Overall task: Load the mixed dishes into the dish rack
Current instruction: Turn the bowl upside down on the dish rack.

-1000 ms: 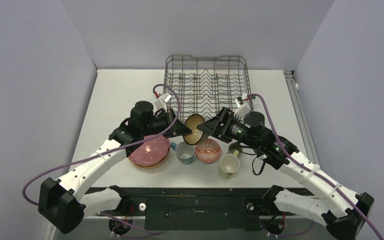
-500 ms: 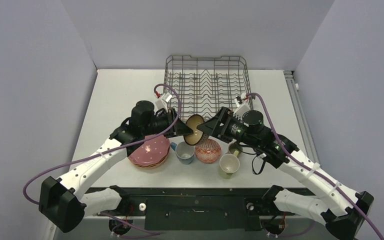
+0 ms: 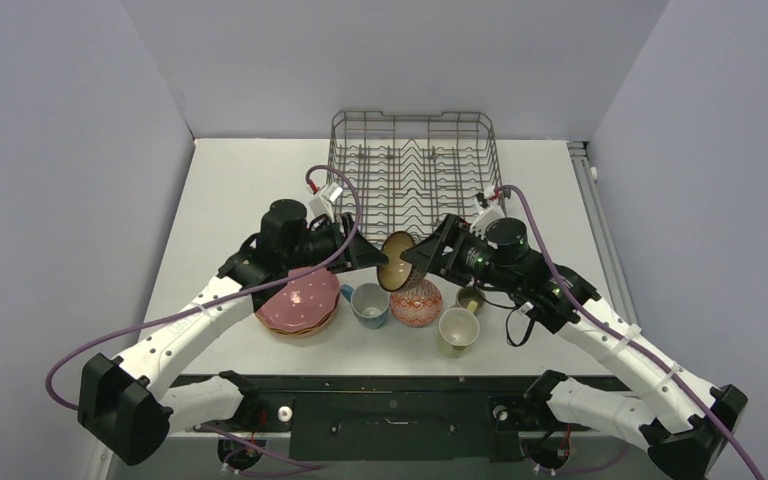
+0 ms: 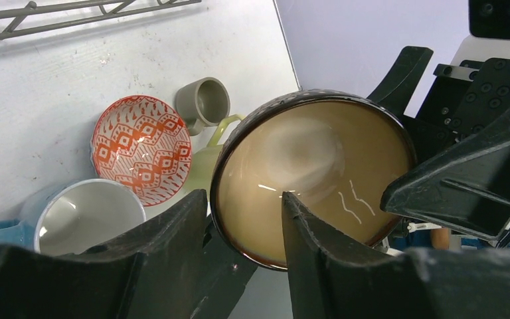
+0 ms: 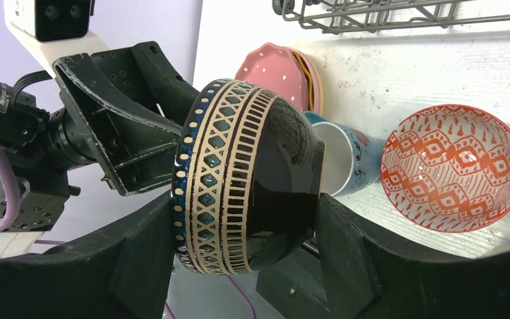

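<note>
The dark-brown bowl (image 3: pixel 397 260) hung in the air above the table (image 3: pixel 230 200), tipped on its side. It was just in front of the near edge of the dish rack (image 3: pixel 412 114) and not inside it. Its tan inside faced the left arm and its patterned outer band faced the right. The right gripper (image 3: pixel 415 262) clamped it, one finger on each side of the bowl's body. The left gripper (image 3: pixel 372 258) had its jaws parted astride the rim, with a gap showing and no pinch on it.

On the table below lay the red patterned dish (image 3: pixel 416 302) and, left of it, the light-blue mug (image 3: pixel 370 304). The olive mug (image 3: pixel 471 298) and pale-yellow mug (image 3: pixel 458 330) stood to the right. The pink dotted plate (image 3: pixel 300 302) topped a stack at far left.
</note>
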`<move>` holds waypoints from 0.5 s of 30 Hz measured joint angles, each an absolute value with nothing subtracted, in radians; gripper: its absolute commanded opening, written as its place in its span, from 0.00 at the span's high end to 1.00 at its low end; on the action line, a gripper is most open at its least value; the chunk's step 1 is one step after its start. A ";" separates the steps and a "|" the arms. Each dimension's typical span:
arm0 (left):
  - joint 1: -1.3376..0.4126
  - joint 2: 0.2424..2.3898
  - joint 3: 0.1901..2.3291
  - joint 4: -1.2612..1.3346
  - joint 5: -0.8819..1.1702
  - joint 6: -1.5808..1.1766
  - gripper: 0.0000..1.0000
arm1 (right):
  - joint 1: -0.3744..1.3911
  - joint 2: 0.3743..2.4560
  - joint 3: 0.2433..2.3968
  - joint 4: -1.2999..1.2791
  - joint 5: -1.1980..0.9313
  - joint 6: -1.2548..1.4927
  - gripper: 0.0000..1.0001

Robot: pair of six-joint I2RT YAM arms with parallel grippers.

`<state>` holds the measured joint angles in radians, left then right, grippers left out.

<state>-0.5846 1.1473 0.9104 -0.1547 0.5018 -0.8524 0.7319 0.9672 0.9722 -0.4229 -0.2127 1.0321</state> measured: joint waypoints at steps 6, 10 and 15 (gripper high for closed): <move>-0.578 1.147 0.911 -0.155 0.501 -0.849 0.51 | 0.716 0.981 0.993 -0.431 -0.209 1.021 1.00; -0.570 1.147 0.912 -0.162 0.502 -0.841 0.48 | 0.701 0.982 0.995 -0.437 -0.210 1.013 1.00; -0.531 1.148 0.924 -0.192 0.501 -0.819 0.45 | 0.676 0.996 1.011 -0.460 -0.210 0.997 1.00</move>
<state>-0.5312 1.1477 0.9237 -0.1921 0.5011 -0.8192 0.6762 0.9958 1.0111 -0.4603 -0.2096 0.9970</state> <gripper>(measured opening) 0.533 0.635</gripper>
